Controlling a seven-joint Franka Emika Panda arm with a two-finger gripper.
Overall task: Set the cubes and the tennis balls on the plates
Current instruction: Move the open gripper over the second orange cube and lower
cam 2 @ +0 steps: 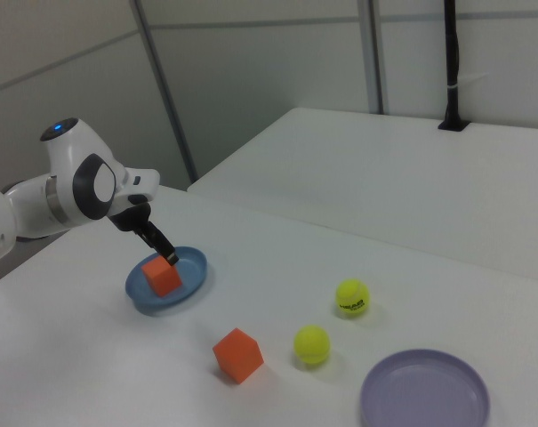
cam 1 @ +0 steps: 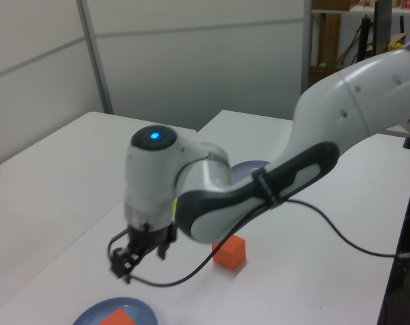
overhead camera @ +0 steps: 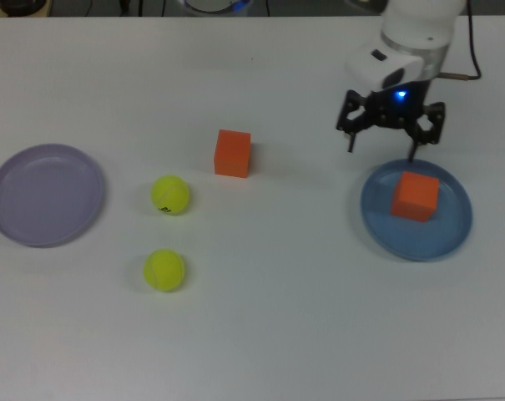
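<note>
One cube (overhead camera: 416, 196) sits on the blue plate (overhead camera: 452, 237), right of frame in the top view. Tool (overhead camera: 389, 138) hangs above the plate's upper edge, open and empty. Left to do: second cube (overhead camera: 233, 153) at centre, two balls (overhead camera: 170, 195) (overhead camera: 164, 270) at lower left, purple plate (overhead camera: 18, 225) bare at far left. Tabletop (overhead camera: 285, 334) between them is open, edges well away.

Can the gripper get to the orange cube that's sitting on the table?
Probably yes. The gripper is open and empty, and nothing stands between it and the cube on the table.
</note>
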